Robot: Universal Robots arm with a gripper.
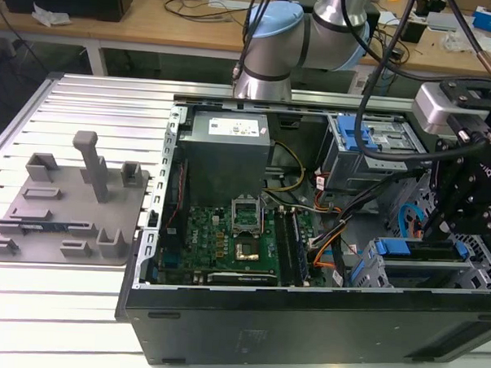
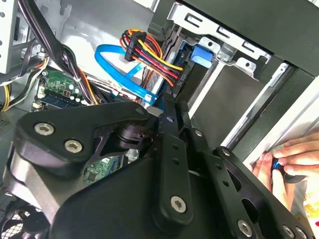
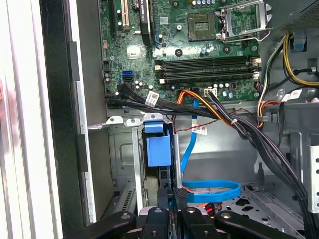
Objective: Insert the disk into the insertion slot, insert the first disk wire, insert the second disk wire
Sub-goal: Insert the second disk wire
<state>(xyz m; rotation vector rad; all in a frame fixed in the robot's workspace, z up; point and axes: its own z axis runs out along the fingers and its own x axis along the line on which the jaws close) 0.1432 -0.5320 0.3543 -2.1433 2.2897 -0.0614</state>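
Black gripper (image 3: 173, 211) slightly open beside the insertion slot (image 3: 157, 164)

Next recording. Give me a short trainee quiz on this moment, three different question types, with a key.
1. True or false: the grey fixture plate lies inside the computer case.
2. In the exterior view, the end effector hangs over which end of the case? A) the exterior view's left B) the exterior view's right C) the middle, above the motherboard
3. Fill in: in the first wrist view, the flat looped cable on the case floor is coloured ____.

Key: 1 false; 2 B; 3 blue.
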